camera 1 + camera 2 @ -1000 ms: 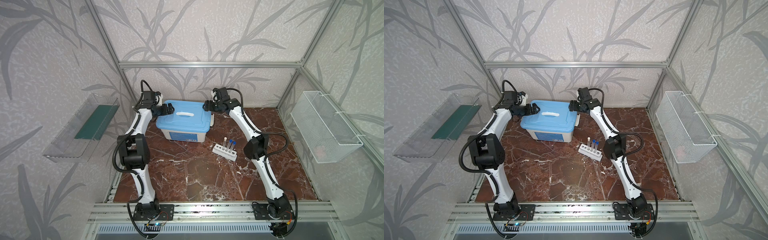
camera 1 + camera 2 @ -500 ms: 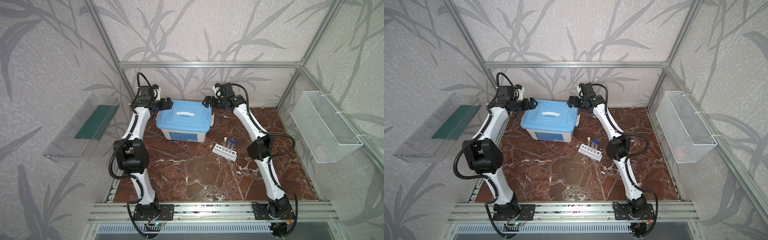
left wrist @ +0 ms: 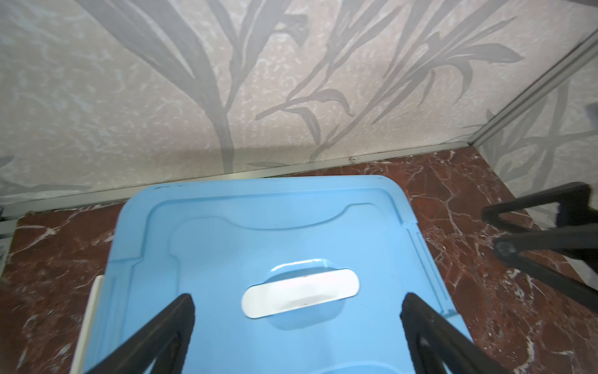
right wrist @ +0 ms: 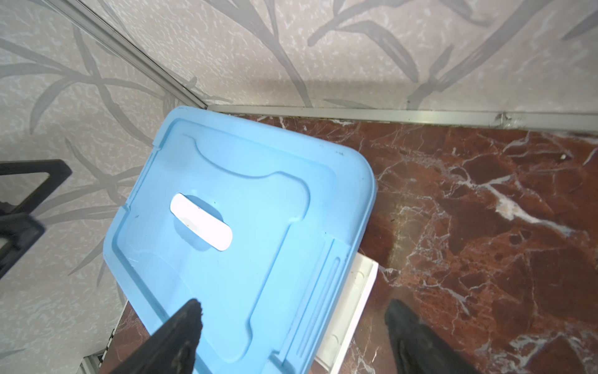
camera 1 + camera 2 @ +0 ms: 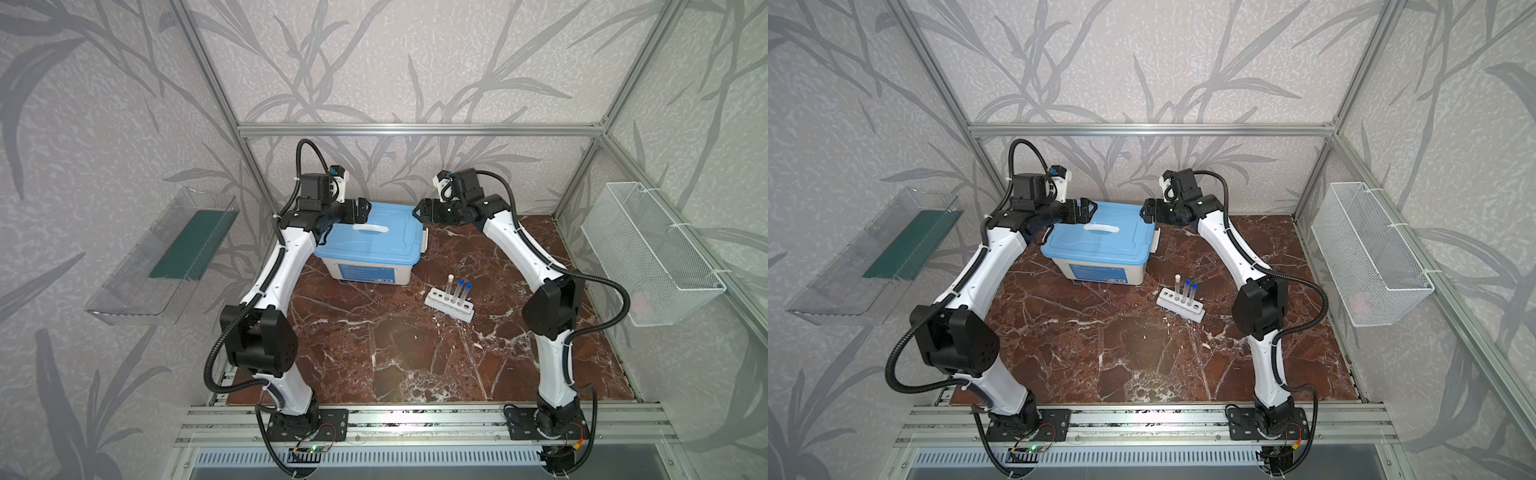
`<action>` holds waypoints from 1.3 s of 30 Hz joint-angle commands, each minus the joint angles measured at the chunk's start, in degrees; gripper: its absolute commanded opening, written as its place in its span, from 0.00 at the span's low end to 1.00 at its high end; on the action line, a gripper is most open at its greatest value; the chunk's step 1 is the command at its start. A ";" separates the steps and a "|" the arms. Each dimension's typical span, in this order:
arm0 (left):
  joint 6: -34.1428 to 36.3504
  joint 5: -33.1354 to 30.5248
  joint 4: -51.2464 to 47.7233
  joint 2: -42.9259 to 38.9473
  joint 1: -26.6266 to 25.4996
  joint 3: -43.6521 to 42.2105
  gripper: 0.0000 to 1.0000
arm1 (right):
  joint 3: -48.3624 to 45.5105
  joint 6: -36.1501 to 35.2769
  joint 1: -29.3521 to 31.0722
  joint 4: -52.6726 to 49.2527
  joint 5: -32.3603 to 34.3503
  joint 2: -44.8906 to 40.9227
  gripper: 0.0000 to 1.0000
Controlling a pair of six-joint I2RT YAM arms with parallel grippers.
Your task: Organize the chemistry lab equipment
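Observation:
Three thin clear test tubes (image 5: pixel 459 291) (image 5: pixel 1185 291), one white-capped and two blue-capped, stand upright in the white rack (image 5: pixel 437 300) (image 5: pixel 1168 298) right of the middle in both top views. My left gripper (image 5: pixel 363 209) (image 5: pixel 1086 209) (image 3: pixel 297 302) hangs open over the left end of the bin's blue lid (image 3: pixel 226 226), its jaws either side of the white handle (image 3: pixel 301 293) without touching it. My right gripper (image 5: pixel 417 212) (image 5: pixel 1144 210) (image 4: pixel 295 307) is open above the lid's right end, over the white latch (image 4: pixel 352 291). Neither holds anything.
The big white bin with its blue lid (image 5: pixel 370 241) (image 5: pixel 1100 241) stands shut at the back by the rear wall. A clear shelf with a green mat (image 5: pixel 187 245) hangs on the left wall. A white wire basket (image 5: pixel 648 253) hangs on the right wall.
Both wrists have risen from the bin's ends. The left gripper has moved inward over the lid. The right jaws opened wide, then narrowed a little.

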 commanded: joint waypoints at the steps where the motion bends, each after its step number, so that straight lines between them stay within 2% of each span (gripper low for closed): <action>1: -1.61 0.34 4.99 -0.19 -0.52 -4.09 1.00 | -3.10 1.28 0.68 4.17 -1.21 -1.85 0.87; 9: -1.60 -0.47 6.84 2.59 -0.51 -7.92 0.99 | -5.87 2.30 1.37 5.62 -1.35 -2.43 0.85; 21: -3.03 1.72 7.34 3.60 6.17 -8.56 1.00 | -10.16 3.11 1.58 7.75 -0.83 -4.00 0.84; 29: -2.74 2.31 7.28 4.87 7.94 -9.05 1.00 | -9.56 3.36 1.78 7.56 -0.41 -3.62 0.84; 39: -1.97 3.10 6.75 6.74 10.00 -8.74 1.00 | -10.23 2.84 1.78 6.95 0.48 -5.14 0.92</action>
